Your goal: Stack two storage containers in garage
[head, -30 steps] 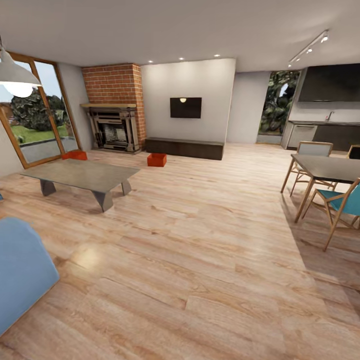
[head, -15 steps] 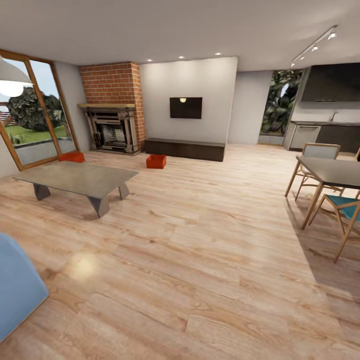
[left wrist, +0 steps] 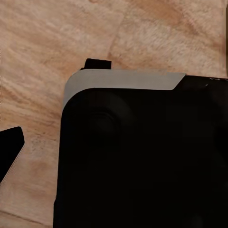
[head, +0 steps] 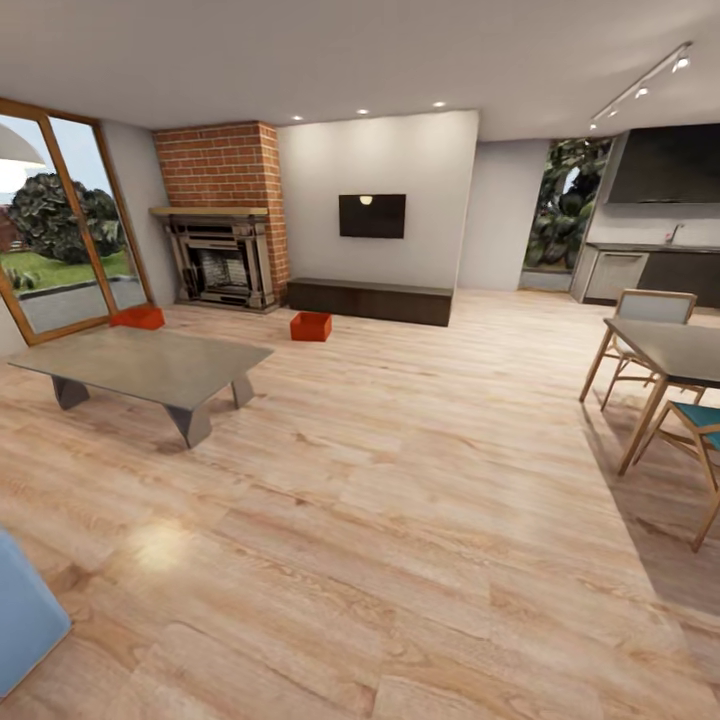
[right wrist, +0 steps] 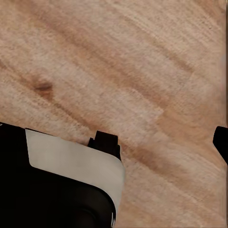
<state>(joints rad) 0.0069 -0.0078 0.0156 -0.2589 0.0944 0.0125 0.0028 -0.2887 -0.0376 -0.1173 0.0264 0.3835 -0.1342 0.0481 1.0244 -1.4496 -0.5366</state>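
Facing the living room: one bin on wood floor before the TV bench, second bin behind the low table; tool states cannot be told; risk: base clipping that table's corner while approaching.

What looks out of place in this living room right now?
Two orange-red storage containers sit loose on the wood floor: one in front of the low TV bench, the other by the fireplace beyond the coffee table. Nothing spilled or damaged.
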